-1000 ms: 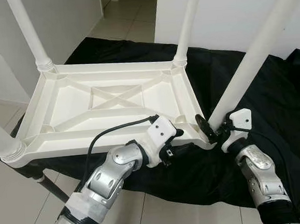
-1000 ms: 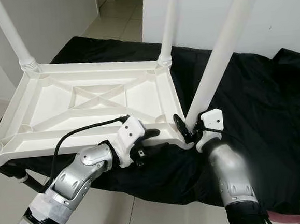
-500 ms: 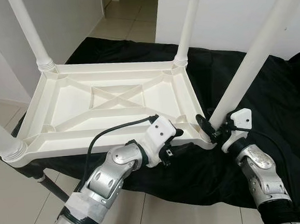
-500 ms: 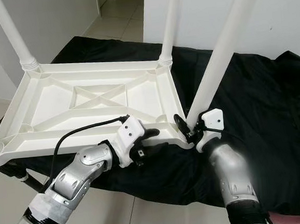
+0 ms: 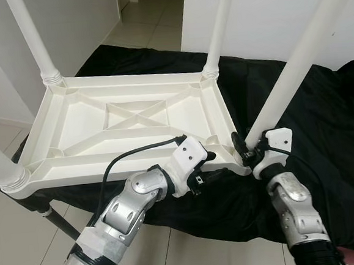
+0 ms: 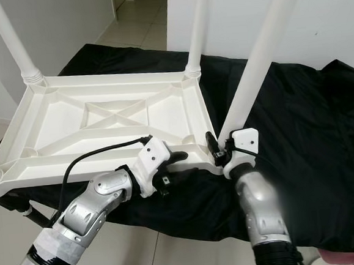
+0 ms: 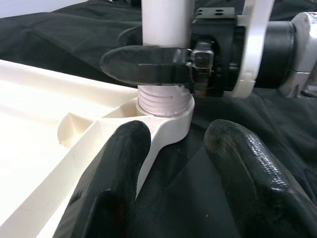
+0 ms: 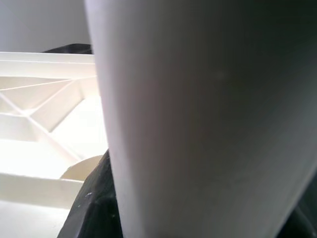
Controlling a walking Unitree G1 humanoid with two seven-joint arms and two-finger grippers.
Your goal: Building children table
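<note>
Near the lower right of the head view, the right gripper (image 5: 247, 153) squeezes the round white plastic leg (image 5: 289, 77); the left gripper (image 7: 171, 163), fingers apart, straddles the upside-down white plastic tabletop (image 5: 127, 121)'s corner. A crooked leg could jam its threads.

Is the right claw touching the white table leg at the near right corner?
Touching. The left wrist view shows the right claw closed around the table leg just above its threaded base, one black finger pressed across the leg's front.

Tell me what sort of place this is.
Probably a room in a home: pale tiled floor, plain white walls and a doorway onto a corridor. An upturned white plastic table lies on a black cloth.
</note>
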